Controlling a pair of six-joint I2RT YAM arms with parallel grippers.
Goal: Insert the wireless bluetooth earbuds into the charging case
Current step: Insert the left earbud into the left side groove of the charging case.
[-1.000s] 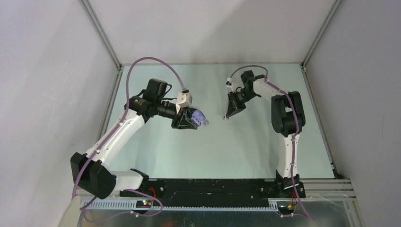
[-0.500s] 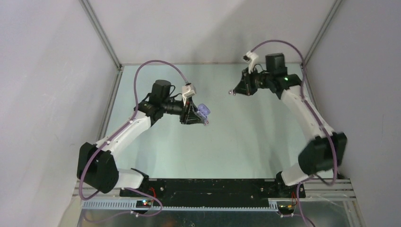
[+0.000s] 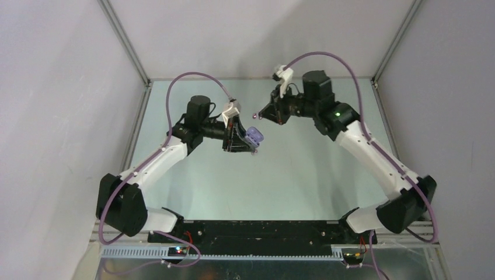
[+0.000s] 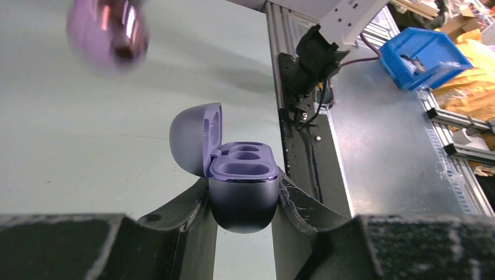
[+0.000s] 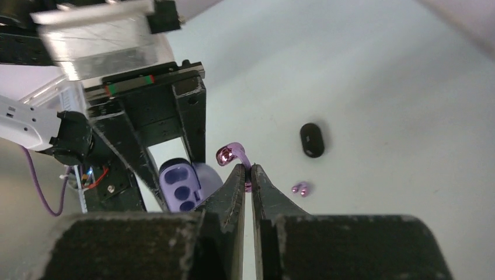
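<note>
Soft, even light fills the overhead view; the pale desk [image 3: 303,175] shows only faint, diffuse shadows and no hard glare. In the left wrist view the charging case [image 4: 242,186] is sharp, while the earbud [image 4: 108,29] near the top left corner is smeared out of focus (bright streaks gleam on its glossy skin). In the right wrist view the right pincer [image 5: 246,169] looms dark and soft up close, and the top left corner is blurred.
</note>
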